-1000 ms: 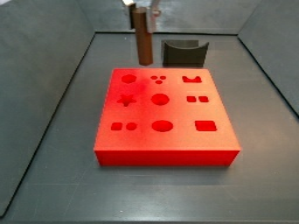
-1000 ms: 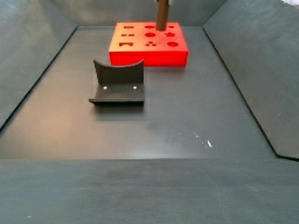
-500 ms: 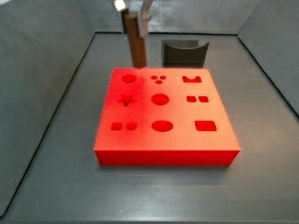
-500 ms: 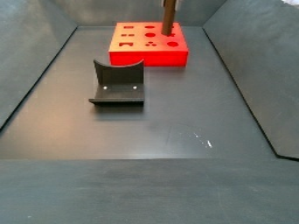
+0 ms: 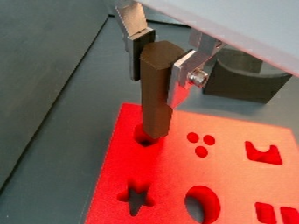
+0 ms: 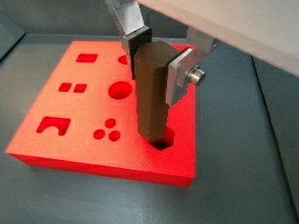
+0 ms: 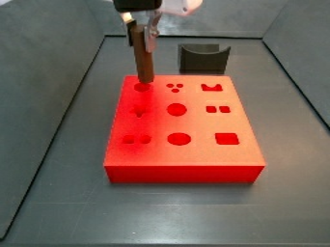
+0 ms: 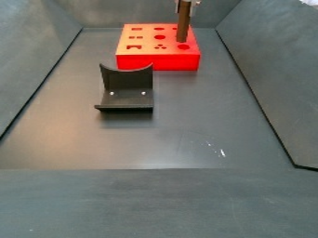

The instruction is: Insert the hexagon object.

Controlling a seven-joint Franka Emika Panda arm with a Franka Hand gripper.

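Jaws of gripper (image 5: 162, 54) clamped on hexagon object (image 5: 155, 92); shifted since earlier, peg tip now just above red block (image 6: 82, 105) corner hole.

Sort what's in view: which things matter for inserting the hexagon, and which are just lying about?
In play:
- long brown faceted wooden peg, upright, tip at a corner hole
- red block with shaped holes
- gripper, clamping the peg's top

Lying about:
- dark grey curved holder, standing apart on the floor

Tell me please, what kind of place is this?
Probably a robot test cell: a grey walled bin, a red block with shaped holes, a dark curved holder, and the claw holding the hexagon peg at a corner hole.
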